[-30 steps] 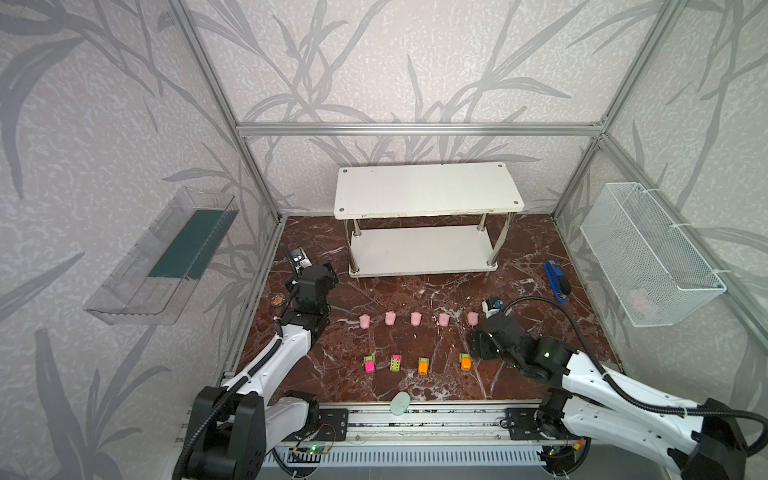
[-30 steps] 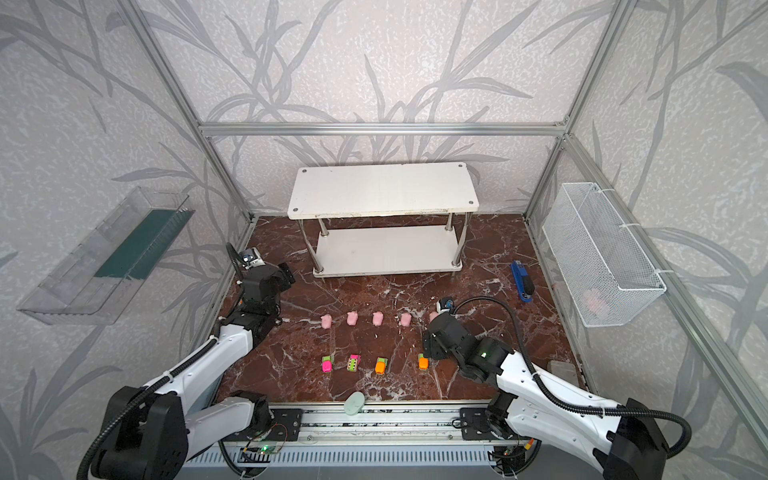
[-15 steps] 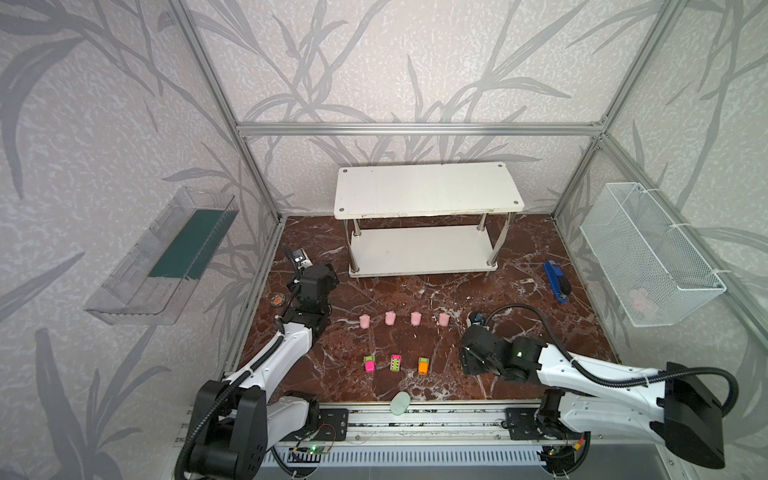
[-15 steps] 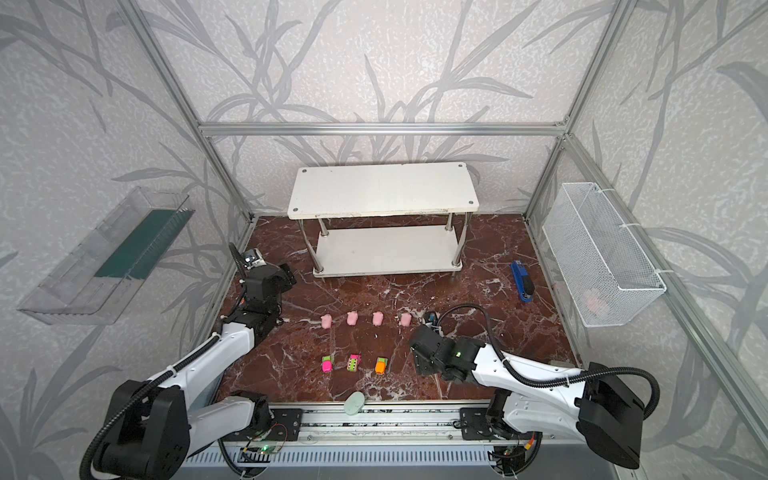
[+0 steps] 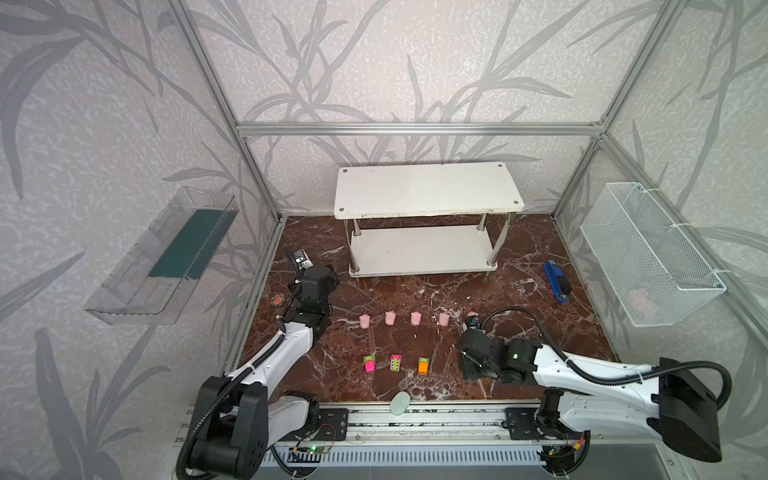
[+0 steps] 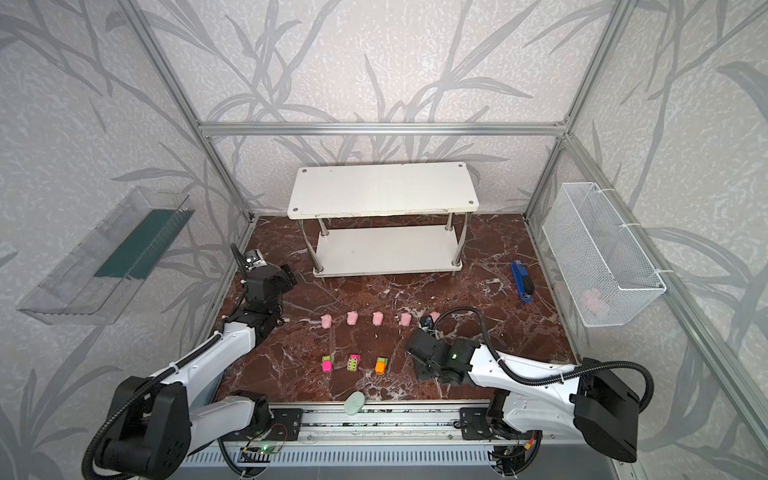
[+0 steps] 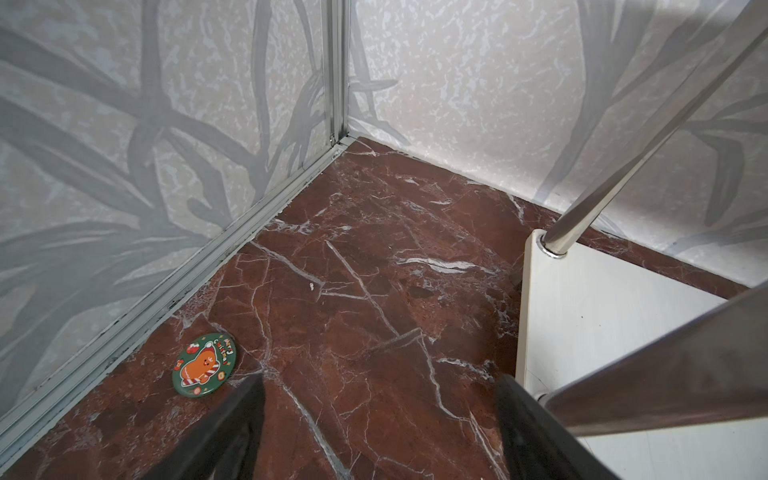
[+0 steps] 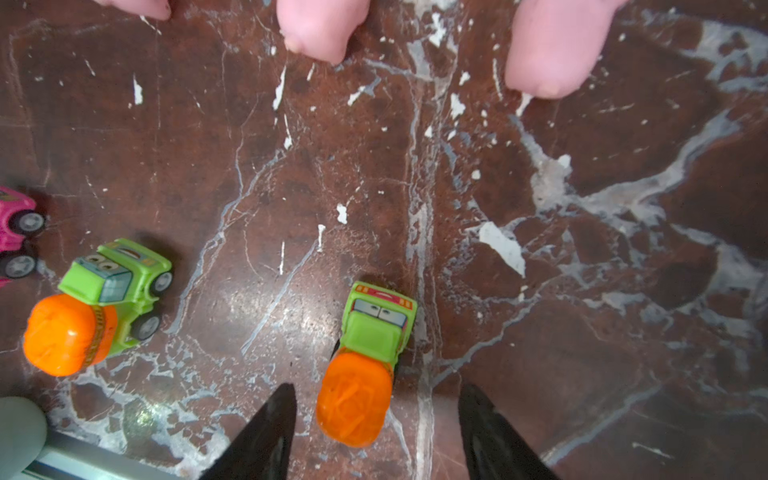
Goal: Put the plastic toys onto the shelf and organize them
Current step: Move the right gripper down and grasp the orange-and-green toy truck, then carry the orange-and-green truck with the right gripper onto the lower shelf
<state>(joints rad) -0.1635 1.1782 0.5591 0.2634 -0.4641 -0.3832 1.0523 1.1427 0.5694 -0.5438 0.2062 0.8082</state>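
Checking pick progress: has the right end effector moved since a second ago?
Yes. In a top view the right end effector has shifted from the pig row toward the front rail, now straddling an orange car.

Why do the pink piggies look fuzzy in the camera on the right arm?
Right wrist view: the pigs are cut off at the frame's edge and soft, while the orange truck at the right claw is sharper; both top views: pigs tiny but clear.
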